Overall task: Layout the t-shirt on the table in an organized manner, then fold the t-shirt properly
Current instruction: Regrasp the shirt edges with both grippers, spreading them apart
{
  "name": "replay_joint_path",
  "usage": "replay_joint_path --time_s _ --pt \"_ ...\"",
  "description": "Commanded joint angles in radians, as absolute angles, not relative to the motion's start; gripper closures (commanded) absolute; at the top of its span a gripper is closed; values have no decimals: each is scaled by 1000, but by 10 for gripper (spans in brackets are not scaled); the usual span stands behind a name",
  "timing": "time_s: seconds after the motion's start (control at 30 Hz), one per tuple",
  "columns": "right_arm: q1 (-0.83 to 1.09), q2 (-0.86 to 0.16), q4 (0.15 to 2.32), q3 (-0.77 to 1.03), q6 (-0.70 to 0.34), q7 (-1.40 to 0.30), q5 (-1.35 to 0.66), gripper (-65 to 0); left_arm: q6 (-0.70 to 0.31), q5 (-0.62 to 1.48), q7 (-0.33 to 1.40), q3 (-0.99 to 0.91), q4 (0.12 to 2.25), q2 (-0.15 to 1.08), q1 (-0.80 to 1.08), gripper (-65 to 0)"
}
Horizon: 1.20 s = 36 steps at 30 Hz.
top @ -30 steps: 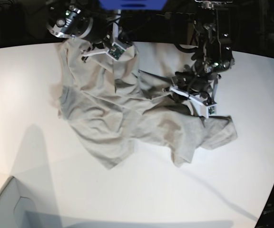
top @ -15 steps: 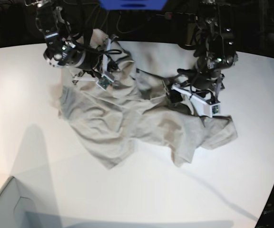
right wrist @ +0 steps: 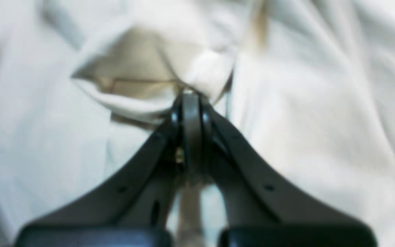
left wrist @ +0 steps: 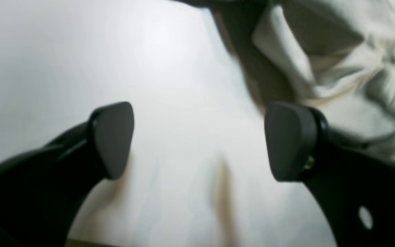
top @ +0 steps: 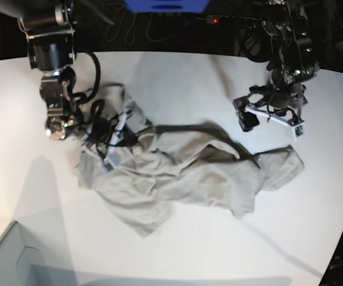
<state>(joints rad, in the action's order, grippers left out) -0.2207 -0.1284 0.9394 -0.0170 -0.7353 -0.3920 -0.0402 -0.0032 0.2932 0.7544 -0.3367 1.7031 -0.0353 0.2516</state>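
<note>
Right gripper (top: 109,146), frame left: jaws pinched on a bunched fold of the t-shirt (top: 177,173), which lies crumpled mid-frame on the table (top: 177,250). Left gripper (top: 270,116), upper right: jaws spread, empty, above bare table just beside the cloth. Suggest left grabs the sleeve edge at right, then both pull apart, low and slow, to flatten.

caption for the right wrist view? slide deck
Right gripper shut on a pinched fold of the crumpled t-shirt, seen from the wrist.
</note>
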Motion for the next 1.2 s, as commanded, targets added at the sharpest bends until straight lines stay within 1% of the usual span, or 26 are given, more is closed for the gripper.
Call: replay_joint_path --time_s 0.0,0.13,0.2,0.27,0.33,0.47,0.57,0.67,0.77,0.87,0.93,1.03,1.17 --pt "-254 -153 917 19 -698 -424 -1 0 -5 298 739 -338 1719 -22 246 -584" --pt "-308 -180 929 94 -698 -429 -1 0 -5 298 734 -343 1713 10 246 -585" --pt "-294 -191 1009 108 -698 -429 -1 0 -5 298 737 -380 1710 18 243 -585" --pt "-236 -193 1121 136 -698 -430 -1 0 -5 298 737 -407 1716 18 226 -585" --pt "-168 -185 1277 199 -698 -430 -2 0 -5 298 739 -426 1718 21 213 -585" --pt "-38 -131 1554 323 -698 -429 -4 0 -5 298 739 -426 1722 24 188 -585" --pt "54 -93 1702 401 -698 -423 -5 0 -5 298 739 -426 1712 24 153 -585" --pt "143 -77 1779 447 -698 -420 -5 0 -5 295 739 -426 1709 24 117 -585" --pt "234 -74 1817 449 -698 -404 -5 0 -5 292 739 -426 1709 24 87 -585" --pt "302 -74 1819 467 -698 -302 -5 0 -5 292 739 -426 1709 25 65 -585" --pt "340 -65 1813 513 -698 -222 -7 0 -5 298 739 -426 1709 48 64 -585" --pt "349 -42 1736 558 -698 -142 -2 0 -4 298 739 -424 1699 54 64 -585" --pt "349 -64 1621 561 -698 -128 -2 0 -4 298 734 -424 1612 58 64 -585"
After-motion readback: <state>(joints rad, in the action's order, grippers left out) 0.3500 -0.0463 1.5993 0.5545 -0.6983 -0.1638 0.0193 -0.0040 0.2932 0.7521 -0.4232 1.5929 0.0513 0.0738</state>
